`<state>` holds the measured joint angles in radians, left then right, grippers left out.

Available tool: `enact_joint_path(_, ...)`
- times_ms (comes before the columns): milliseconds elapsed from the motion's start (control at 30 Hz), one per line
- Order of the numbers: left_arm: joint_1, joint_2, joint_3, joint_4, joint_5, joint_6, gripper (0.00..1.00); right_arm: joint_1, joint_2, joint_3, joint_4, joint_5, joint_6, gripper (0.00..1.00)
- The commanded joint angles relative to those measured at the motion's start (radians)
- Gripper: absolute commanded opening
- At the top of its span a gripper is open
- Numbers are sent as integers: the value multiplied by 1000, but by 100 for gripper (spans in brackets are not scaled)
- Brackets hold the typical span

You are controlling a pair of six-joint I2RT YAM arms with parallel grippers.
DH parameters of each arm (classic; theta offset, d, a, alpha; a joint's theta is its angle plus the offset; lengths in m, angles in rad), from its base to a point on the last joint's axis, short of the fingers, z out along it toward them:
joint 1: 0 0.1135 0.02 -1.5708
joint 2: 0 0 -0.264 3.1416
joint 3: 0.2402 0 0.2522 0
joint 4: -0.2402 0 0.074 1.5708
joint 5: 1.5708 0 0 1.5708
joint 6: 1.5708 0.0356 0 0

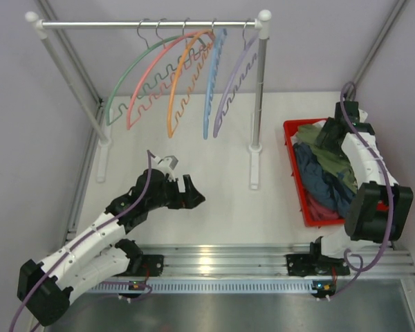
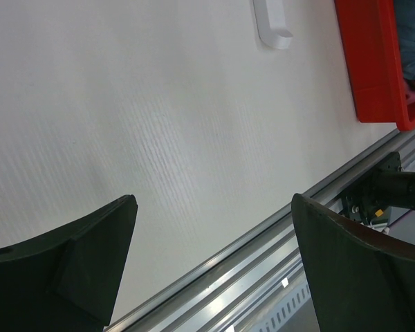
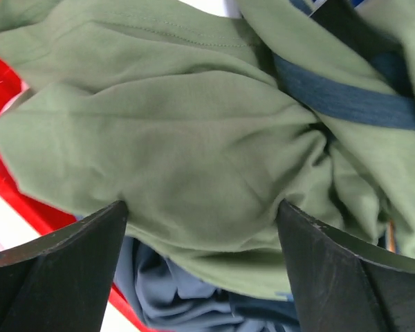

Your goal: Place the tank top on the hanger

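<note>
Right gripper (image 3: pixel 202 207): stands wide open directly over the tank top (image 3: pixel 180 131), fingers (image 3: pixel 62 263) down at the crumpled olive cloth on either side of a fold, grips nothing. Tank top: lies heaped on a dark blue garment (image 1: pixel 317 173) in the red bin (image 1: pixel 294 159), well apart from the green hanger (image 1: pixel 124 83) on the rail (image 1: pixel 145 24). Left gripper (image 2: pixel 214 207): hangs just as wide over bare table (image 2: pixel 159 104), holds nothing.

Red bin (image 1: pixel 301 190), pink hanger (image 1: pixel 130 122), orange hanger (image 1: pixel 170 111)
</note>
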<state>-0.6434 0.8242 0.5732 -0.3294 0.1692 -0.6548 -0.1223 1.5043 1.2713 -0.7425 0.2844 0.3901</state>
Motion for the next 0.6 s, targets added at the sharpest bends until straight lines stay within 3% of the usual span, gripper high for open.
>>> enact_joint_path(0, -4, -7, 28, 32, 12, 23, 99, -11, 14, 7, 77, 35, 16, 76)
enact_joint_path(67, -4, -5, 31, 24, 6, 26, 99, -11, 14, -4, 83, 30, 18, 63)
enact_joint_path(100, -4, -7, 31, 21, 4, 26, 98, -11, 13, -4, 81, 30, 18, 40)
enact_joint_path(200, -4, -7, 36, 12, 3, 27, 99, -11, -30, 13, 62, 30, 24, 0)
enact_joint_path(367, -4, -22, 76, -25, -17, 38, 98, 9, -139, 152, -55, -45, 3, 0)
enact_joint_path(567, -4, -49, 160, -89, -36, 55, 98, 226, -236, 457, -248, 28, -23, 0)
